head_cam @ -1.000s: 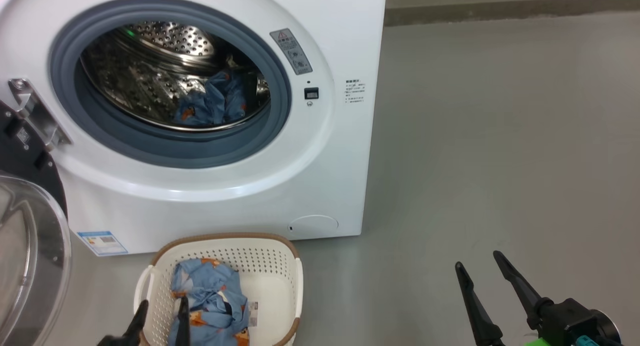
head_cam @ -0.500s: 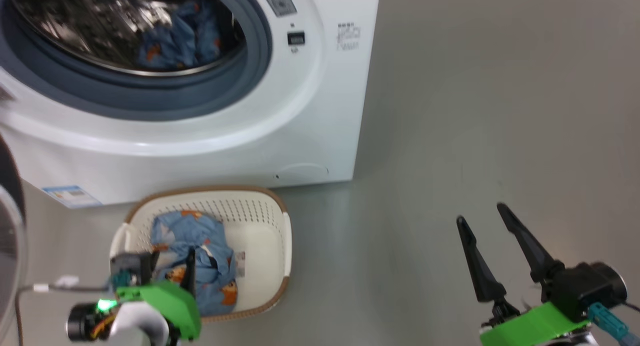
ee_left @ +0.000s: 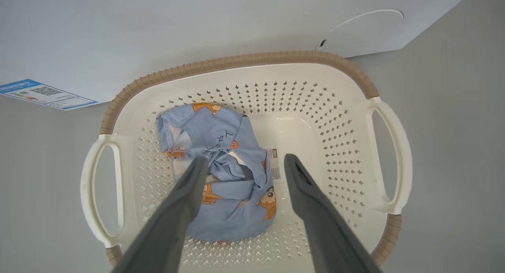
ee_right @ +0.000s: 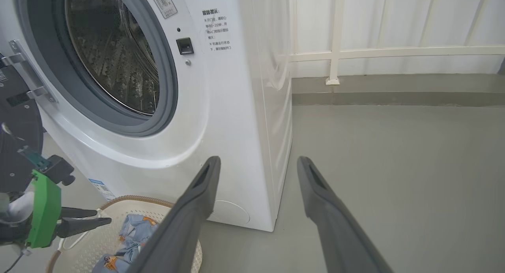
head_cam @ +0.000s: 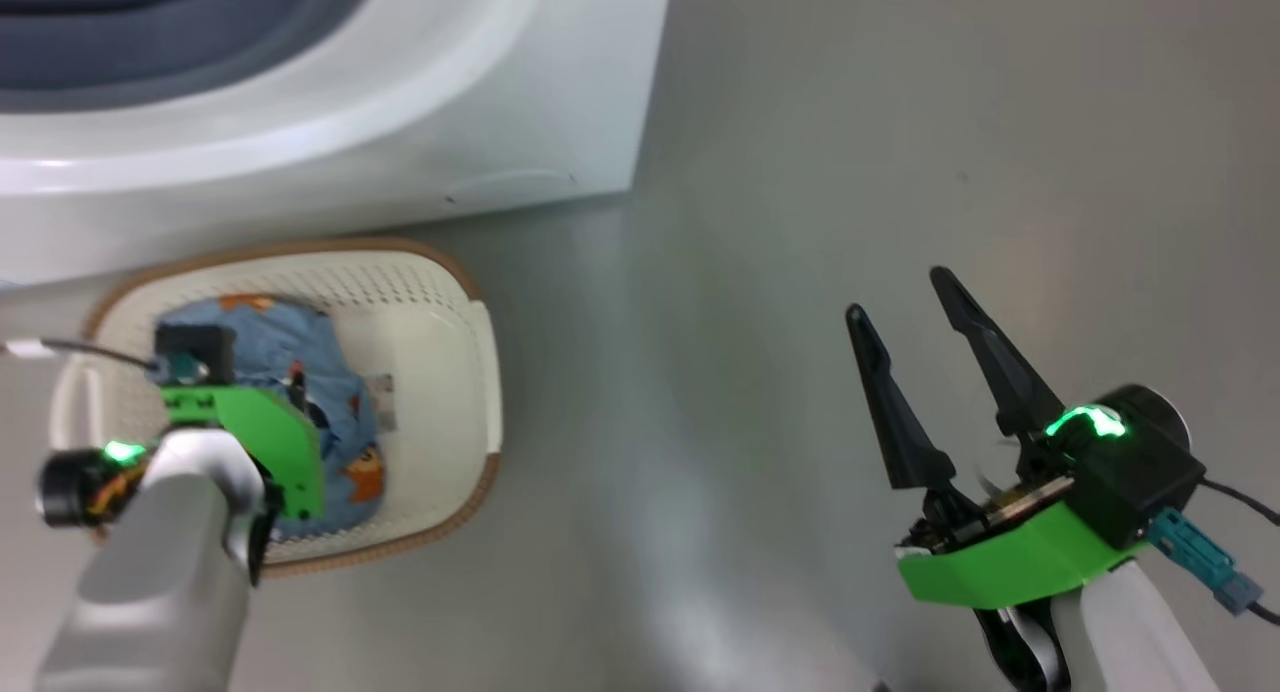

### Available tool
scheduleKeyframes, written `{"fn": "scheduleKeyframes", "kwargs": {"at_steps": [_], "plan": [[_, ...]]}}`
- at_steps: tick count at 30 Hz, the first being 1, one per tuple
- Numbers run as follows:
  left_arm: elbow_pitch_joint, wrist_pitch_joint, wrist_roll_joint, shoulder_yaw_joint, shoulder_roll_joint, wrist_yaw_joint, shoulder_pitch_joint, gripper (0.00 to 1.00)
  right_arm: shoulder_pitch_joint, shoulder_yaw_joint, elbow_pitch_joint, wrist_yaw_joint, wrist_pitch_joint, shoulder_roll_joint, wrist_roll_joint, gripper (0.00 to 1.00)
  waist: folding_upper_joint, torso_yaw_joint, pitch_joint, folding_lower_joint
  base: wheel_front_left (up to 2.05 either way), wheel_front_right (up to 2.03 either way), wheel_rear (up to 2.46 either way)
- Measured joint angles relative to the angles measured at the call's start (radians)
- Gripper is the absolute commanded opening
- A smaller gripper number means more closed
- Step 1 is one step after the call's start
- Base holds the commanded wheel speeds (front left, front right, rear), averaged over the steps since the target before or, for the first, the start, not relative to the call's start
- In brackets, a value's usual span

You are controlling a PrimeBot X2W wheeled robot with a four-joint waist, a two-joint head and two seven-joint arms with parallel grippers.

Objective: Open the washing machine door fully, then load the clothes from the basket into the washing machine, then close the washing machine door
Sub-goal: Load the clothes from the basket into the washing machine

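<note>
The cream basket (ee_left: 355, 119) with a brown rim stands on the floor right in front of the washing machine (ee_right: 221, 107). A light-blue garment of the clothes (ee_left: 221, 146) with orange figures lies crumpled in its left half. My left gripper (ee_left: 245, 162) hangs open just above that garment, fingers pointing down into the basket (head_cam: 440, 372), one on each side of the cloth. From the right wrist view the left gripper (ee_right: 103, 217) reaches over the basket (ee_right: 130, 204). The washing machine door (ee_right: 15, 146) stands swung open at the left. My right gripper (head_cam: 900, 297) is open and empty over bare floor.
Grey floor (head_cam: 800, 122) stretches to the right of the machine. A white railing and wall (ee_right: 394, 52) close the far side. The round service flap (ee_left: 367, 18) and a blue sticker (ee_left: 43, 93) sit low on the machine's front.
The head camera has tilted down, so the drum has left its picture. My left gripper has come forward and down over the garment in the basket. Both grippers have stayed open.
</note>
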Motion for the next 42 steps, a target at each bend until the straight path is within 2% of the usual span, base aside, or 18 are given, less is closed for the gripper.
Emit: {"fn": "scheduleKeyframes", "kwargs": {"at_steps": [5, 9, 18, 28, 29, 30, 32, 33, 34, 42], "plan": [[0.092, 0.065, 0.029, -0.017, 0.041, -0.007, -0.116, 1.0, -0.055, 0.019, 0.008, 0.0, -0.012, 0.008, 0.025, 1.0, 0.0, -0.05, 0.1, 0.0, 0.0, 0.0, 0.0], [0.15, 0.117, 0.034, -0.021, 0.097, -0.009, -0.188, 1.0, -0.098, 0.043, 0.015, 0.0, -0.013, 0.02, 0.05, 1.0, 0.0, -0.093, 0.18, 0.0, 0.0, 0.0, 0.0], [0.196, 0.174, 0.012, 0.016, 0.207, -0.005, -0.299, 1.0, -0.155, 0.051, -0.003, 0.0, -0.013, 0.038, 0.095, 1.0, 0.0, -0.193, 0.346, 0.0, 0.0, 0.0, 0.0], [0.206, 0.198, -0.008, 0.026, 0.221, 0.031, -0.318, 1.0, -0.175, 0.069, -0.004, 0.0, -0.013, 0.047, 0.116, 1.0, 0.0, -0.277, 0.469, 0.0, 0.0, 0.0, 0.0], [0.206, 0.198, -0.009, 0.027, 0.221, 0.032, -0.318, 0.89, -0.175, 0.069, -0.004, 0.0, -0.013, 0.048, 0.116, 1.0, 0.0, -0.283, 0.476, 0.0, 0.0, 0.0, 0.0], [0.206, 0.198, -0.014, 0.028, 0.221, 0.032, -0.318, 0.58, -0.175, 0.069, -0.004, 0.0, -0.013, 0.048, 0.116, 1.0, 0.0, -0.288, 0.482, 0.0, 0.0, 0.0, 0.0], [0.206, 0.198, -0.017, 0.028, 0.221, 0.038, -0.318, 0.27, -0.175, 0.068, -0.004, 0.0, -0.013, 0.048, 0.116, 1.0, 0.0, -0.295, 0.49, 0.0, 0.0, 0.0, 0.0], [0.206, 0.194, -0.017, 0.028, 0.222, 0.039, -0.318, 0.04, -0.175, 0.067, -0.004, 0.0, -0.013, 0.048, 0.116, 1.0, 0.0, -0.297, 0.493, 0.0, 0.0, 0.0, 0.0], [0.206, 0.194, -0.018, 0.027, 0.223, 0.043, -0.318, 0.0, -0.175, 0.067, -0.004, 0.0, -0.013, 0.048, 0.116, 1.0, 0.0, -0.298, 0.494, 0.0001, 0.0, 0.0, 0.0], [0.207, 0.183, -0.015, 0.008, 0.224, 0.057, -0.318, 0.0, -0.192, 0.063, -0.002, 0.0, -0.013, 0.049, 0.116, 1.0, 0.0, -0.288, 0.483, 0.0, 0.0, 0.0, 0.0]]}}
